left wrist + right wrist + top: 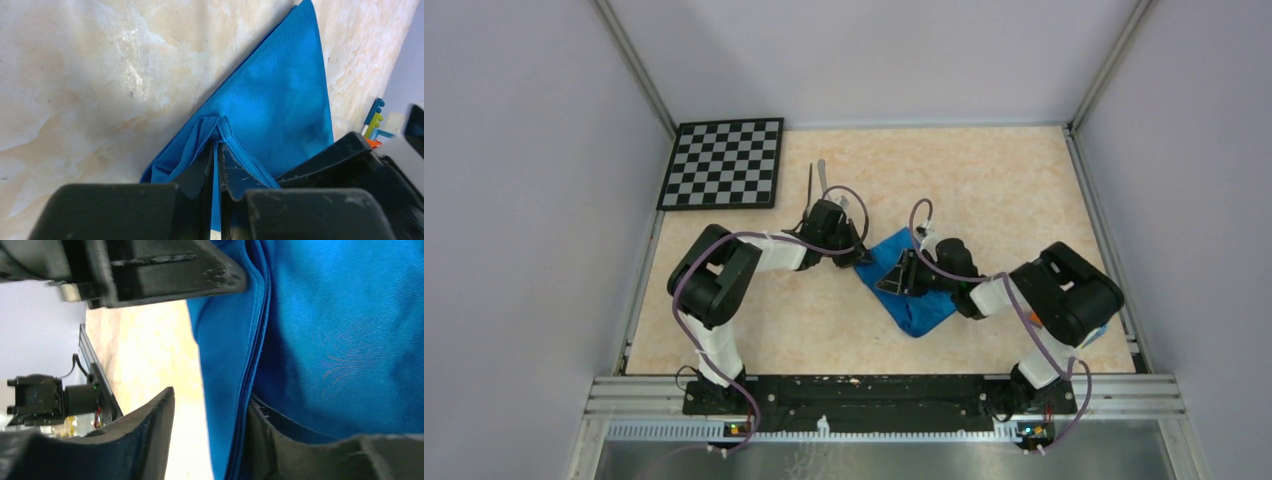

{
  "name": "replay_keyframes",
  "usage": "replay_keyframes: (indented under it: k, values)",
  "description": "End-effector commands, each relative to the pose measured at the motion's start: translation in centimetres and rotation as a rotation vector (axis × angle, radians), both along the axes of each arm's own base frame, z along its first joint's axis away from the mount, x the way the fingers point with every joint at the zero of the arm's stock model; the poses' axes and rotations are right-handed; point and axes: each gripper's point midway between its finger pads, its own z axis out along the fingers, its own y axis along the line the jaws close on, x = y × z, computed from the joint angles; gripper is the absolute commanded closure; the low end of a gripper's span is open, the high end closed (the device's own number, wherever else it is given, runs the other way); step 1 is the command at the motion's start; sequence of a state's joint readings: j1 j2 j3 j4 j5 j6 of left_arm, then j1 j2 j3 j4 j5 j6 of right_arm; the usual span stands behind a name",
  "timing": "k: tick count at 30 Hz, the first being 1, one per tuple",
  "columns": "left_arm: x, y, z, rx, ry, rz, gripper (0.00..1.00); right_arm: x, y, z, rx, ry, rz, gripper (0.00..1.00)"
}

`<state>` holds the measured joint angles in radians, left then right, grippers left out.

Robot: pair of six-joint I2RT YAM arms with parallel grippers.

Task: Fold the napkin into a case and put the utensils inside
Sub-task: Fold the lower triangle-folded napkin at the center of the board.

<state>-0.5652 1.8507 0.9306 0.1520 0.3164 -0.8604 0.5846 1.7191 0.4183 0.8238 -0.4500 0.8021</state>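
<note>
I can read nothing from here: no letters, numbers, brand marks or signs come through in any of my three views. The checkerboard (pixel 722 163) at ten o'clock on the table (pixel 984 190) carries only black and white squares, and the napkin (pixel 924 310) near the centre is plain blue cloth.

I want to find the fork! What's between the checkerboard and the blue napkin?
The top view shows the fork and knife beside the checkerboard, then the left gripper, shut on a corner of the napkin.
</note>
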Motion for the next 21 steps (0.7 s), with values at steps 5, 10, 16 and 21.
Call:
replay_keyframes:
  k: [5, 10, 16, 21]
  values:
    - [-1.2, 0.8, -2.3, 0.037, 0.025, -0.032, 0.9, -1.9, -3.6, 1.5, -0.262, -0.033, 0.084, 0.26]
    - [-1.4, 0.9, -2.3, 0.041, 0.027, -0.037, 0.9, -4.0, -5.3, 2.0, -0.432, -0.08, 0.116, 0.22]
    - [-1.5, 1.0, -2.3, 0.044, 0.027, -0.044, 0.9, -4.8, -7.2, 2.5, -0.557, -0.119, 0.059, 0.24]
    - [-1.5, 0.9, -2.3, 0.041, 0.028, -0.053, 0.91, -4.6, -8.3, 2.8, -0.572, -0.095, -0.034, 0.47]
